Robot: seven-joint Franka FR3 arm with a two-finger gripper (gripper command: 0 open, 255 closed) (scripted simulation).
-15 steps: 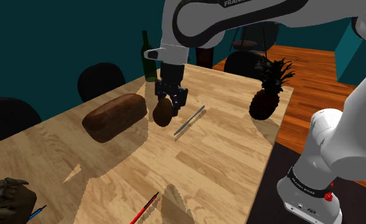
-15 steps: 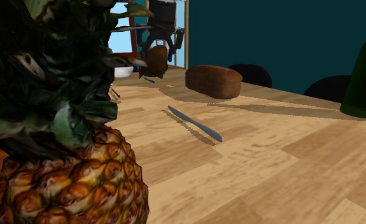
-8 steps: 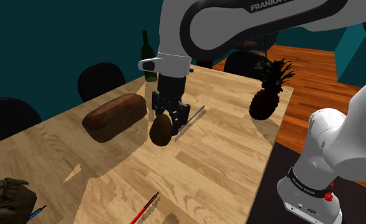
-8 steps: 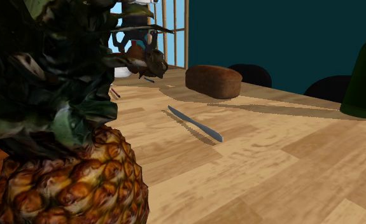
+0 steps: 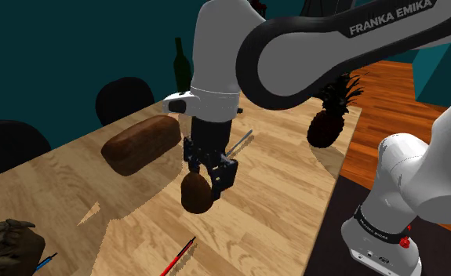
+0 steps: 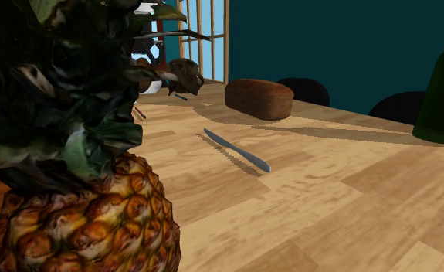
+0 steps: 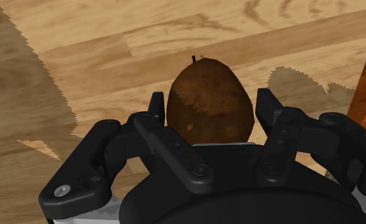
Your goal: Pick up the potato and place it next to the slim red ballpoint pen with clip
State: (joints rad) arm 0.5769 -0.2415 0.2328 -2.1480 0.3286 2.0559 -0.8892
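Note:
My black gripper (image 5: 205, 180) is shut on a brown potato (image 5: 196, 196) and holds it just above the wooden table (image 5: 286, 204). In the wrist view the potato (image 7: 208, 105) sits clasped between the two fingers (image 7: 156, 111), with wood grain beneath it. The slim red pen (image 5: 178, 257) lies on the table towards the shoulder view's bottom edge, a short way from the potato. In the second exterior view a small reddish pen (image 6: 139, 112) lies far back beside the pineapple leaves.
A brown loaf (image 5: 141, 143) lies to the shoulder view's left of the gripper. A knife (image 5: 243, 139) lies behind the arm. A pineapple (image 5: 329, 118) and a dark bottle (image 5: 182, 67) stand at the far end. A brown lump (image 5: 8, 247) and a blue pen (image 5: 45, 263) are at the lower left.
The gripper has carried the potato away from the knife, towards the shoulder view's bottom and the red pen, and lower over the table. Its grip has stayed shut.

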